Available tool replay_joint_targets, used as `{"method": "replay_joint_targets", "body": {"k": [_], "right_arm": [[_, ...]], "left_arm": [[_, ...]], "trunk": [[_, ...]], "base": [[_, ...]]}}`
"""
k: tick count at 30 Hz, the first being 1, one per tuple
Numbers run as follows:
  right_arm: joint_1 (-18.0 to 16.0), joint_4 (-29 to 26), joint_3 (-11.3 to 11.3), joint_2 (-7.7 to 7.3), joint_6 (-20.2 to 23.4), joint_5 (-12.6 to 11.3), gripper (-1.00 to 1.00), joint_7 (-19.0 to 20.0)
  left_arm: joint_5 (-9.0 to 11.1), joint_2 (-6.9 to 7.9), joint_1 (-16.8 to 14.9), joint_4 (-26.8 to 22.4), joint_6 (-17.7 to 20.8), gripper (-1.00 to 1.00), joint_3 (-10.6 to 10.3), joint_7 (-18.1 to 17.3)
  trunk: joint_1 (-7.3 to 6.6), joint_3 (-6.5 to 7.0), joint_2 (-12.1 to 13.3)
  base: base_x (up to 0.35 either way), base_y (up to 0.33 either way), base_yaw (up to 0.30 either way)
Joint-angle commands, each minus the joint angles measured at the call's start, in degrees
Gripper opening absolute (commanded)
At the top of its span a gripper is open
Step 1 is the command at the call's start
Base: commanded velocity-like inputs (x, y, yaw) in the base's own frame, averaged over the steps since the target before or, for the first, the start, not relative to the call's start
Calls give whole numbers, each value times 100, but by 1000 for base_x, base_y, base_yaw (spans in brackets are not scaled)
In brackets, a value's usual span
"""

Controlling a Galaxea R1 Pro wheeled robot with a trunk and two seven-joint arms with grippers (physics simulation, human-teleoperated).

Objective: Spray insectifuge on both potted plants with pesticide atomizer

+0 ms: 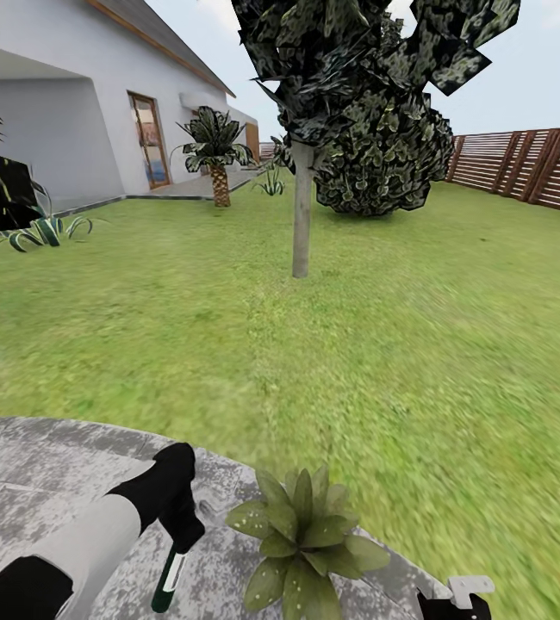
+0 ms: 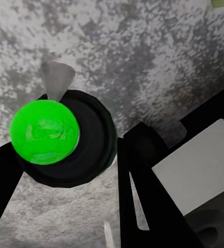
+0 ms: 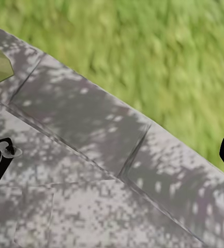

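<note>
The left hand (image 1: 179, 536) pinches the pesticide atomizer (image 1: 169, 579) by its neck; it looks light, rigid and slippery.

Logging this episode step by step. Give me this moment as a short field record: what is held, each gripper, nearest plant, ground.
held: pesticide atomizer, hanging below the left gripper
left gripper: shut on it
right gripper: fingers apart, nothing between
nearest plant: potted plant, beside the atomizer
ground: grey patio, lawn beyond
</note>
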Motion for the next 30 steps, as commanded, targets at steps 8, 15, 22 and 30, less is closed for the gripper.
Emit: {"method": "replay_joint_targets", "body": {"k": [8, 15, 22, 30], "right_arm": [[-3, -6, -58, 0, -16, 0, 100, 44], [-3, -5, -58, 1, -16, -2, 100, 44], [-3, -4, -58, 1, -16, -3, 100, 44], [-3, -3, -51, 9, -16, -3, 100, 44]], "left_arm": [[-49, -64, -38, -182, 41, -100, 49, -57], [-49, -87, -67, -563, 60, -100, 47, -59], [-56, -86, -55, -544, 61, -100, 72, -59], [-77, -64, -34, -474, 61, -100, 44, -59]], "trunk": [[-1, -5, -2], [-1, -5, -2], [-1, -5, -2], [-1, -5, -2]], "base": [[0, 0, 0], [0, -25, 0], [0, -246, 76], [-139, -211, 270]]}}
